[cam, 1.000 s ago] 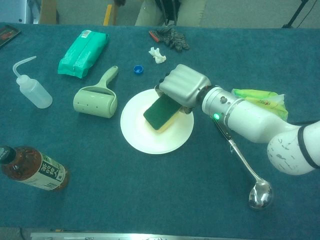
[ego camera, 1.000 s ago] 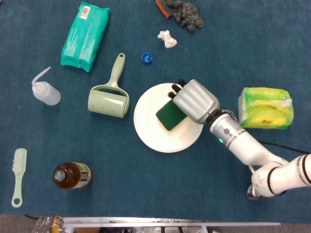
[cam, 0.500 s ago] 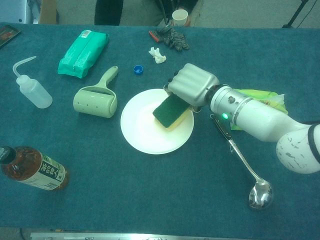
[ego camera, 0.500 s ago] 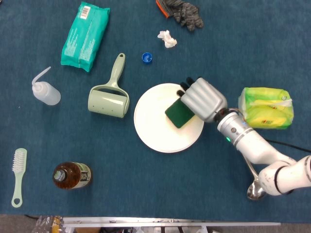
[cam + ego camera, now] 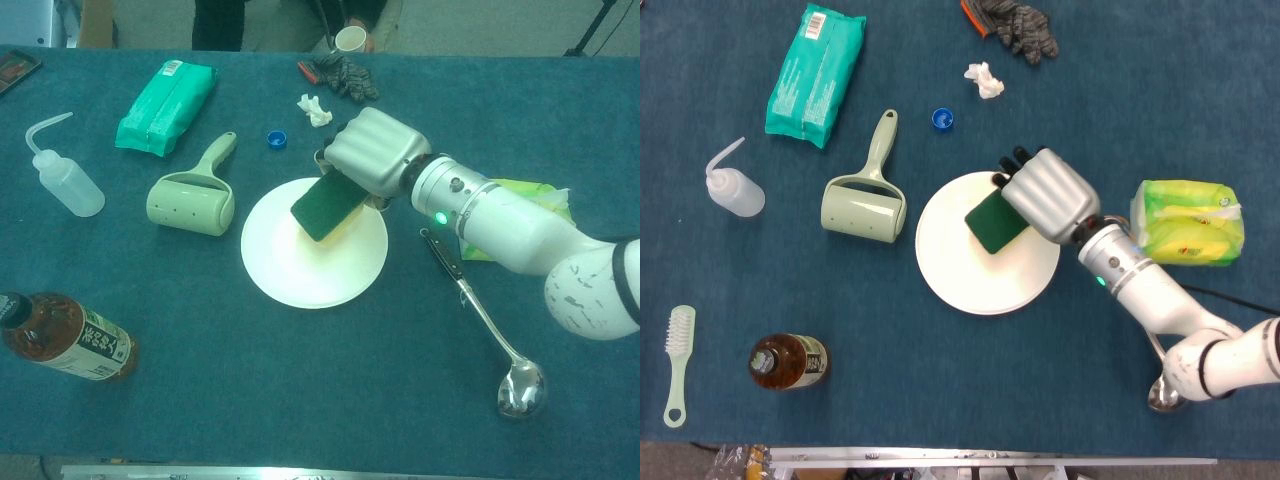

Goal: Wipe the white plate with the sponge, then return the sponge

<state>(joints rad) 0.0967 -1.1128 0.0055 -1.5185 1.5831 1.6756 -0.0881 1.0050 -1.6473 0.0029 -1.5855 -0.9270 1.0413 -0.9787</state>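
The round white plate [image 5: 970, 270] [image 5: 300, 265] lies mid-table on the blue cloth. My right hand [image 5: 1045, 194] [image 5: 372, 150] hangs over the plate's upper right part and grips the sponge [image 5: 991, 220] [image 5: 324, 205], green face up with a yellow underside. The sponge rests on the plate's far right area. The silver arm runs from the hand toward the lower right. My left hand appears in neither view.
A pale green lint roller [image 5: 867, 195] lies left of the plate, a blue cap [image 5: 943, 120] behind it. A green-yellow packet [image 5: 1188, 222] and a spoon [image 5: 500, 350] are on the right. A squeeze bottle [image 5: 735, 185], tea bottle [image 5: 788, 361], brush [image 5: 678, 362], wipes pack [image 5: 814, 75].
The right hand dragged the sponge across the plate, first toward the right edge, then back left and toward the far rim. The plate stayed in place.
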